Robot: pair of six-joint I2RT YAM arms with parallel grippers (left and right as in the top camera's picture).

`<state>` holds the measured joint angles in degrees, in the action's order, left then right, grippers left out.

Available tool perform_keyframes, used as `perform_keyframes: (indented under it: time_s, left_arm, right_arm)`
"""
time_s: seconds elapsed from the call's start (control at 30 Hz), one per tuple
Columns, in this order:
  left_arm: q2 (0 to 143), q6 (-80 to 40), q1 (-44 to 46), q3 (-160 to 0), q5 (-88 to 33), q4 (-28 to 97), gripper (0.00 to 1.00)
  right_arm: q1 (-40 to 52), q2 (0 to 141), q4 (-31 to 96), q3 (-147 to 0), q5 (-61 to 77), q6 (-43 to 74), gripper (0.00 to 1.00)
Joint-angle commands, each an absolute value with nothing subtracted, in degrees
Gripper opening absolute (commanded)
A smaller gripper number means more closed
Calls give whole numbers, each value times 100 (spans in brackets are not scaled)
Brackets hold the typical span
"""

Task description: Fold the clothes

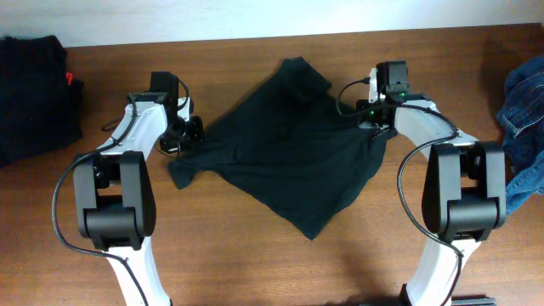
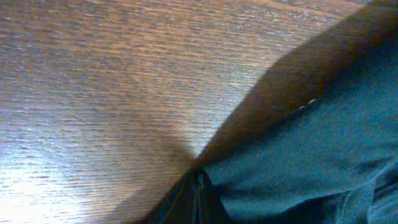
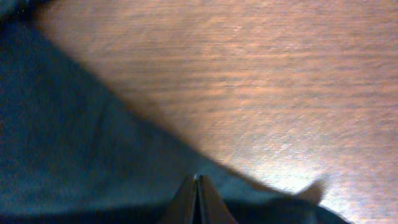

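A black short-sleeved T-shirt (image 1: 289, 153), one of the clothes, lies spread flat and skewed across the middle of the wooden table (image 1: 238, 272). My left gripper (image 1: 194, 129) sits at its left edge, shut, with the fingertips pinching the cloth's border (image 2: 199, 182). In the left wrist view the shirt (image 2: 311, 155) fills the right side. My right gripper (image 1: 378, 127) is at the shirt's right edge, shut on the fabric (image 3: 196, 179). In the right wrist view the shirt (image 3: 74, 137) covers the left and bottom. The right wrist view is blurred.
A pile of dark clothes (image 1: 34, 93) with a red spot lies at the far left. Blue denim garments (image 1: 527, 119) lie heaped at the right edge. Both arms' bases stand near the front edge.
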<state>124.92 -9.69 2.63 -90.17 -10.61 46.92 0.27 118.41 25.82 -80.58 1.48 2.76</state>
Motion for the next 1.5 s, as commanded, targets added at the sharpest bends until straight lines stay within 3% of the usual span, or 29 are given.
perform_keyframes:
  time_s: [0.0, 0.27, 0.47, 0.73, 1.47]
  left_arm:
    - [12665, -950, 314, -8886, -1376, 4716, 0]
    - [12088, -410, 438, -9920, -1378, 4694, 0]
    - [12095, 1247, 921, -10206, -1361, 4274, 0]
    - [12239, 2506, 1577, -10204, -812, 3361, 0]
    - [13882, 2519, 1671, -10206, -569, 2316, 0]
  right_arm:
    - [-12, 11869, 2950, -8630, 567, 193, 4]
    - [-8, 11793, 6031, -10617, 580, 683, 4]
    - [3, 11806, 7352, -10674, 729, 1428, 4]
    - [3, 11806, 7347, -9824, 1334, 1909, 4]
    - [154, 11810, 5607, -7585, 1024, 2174, 4]
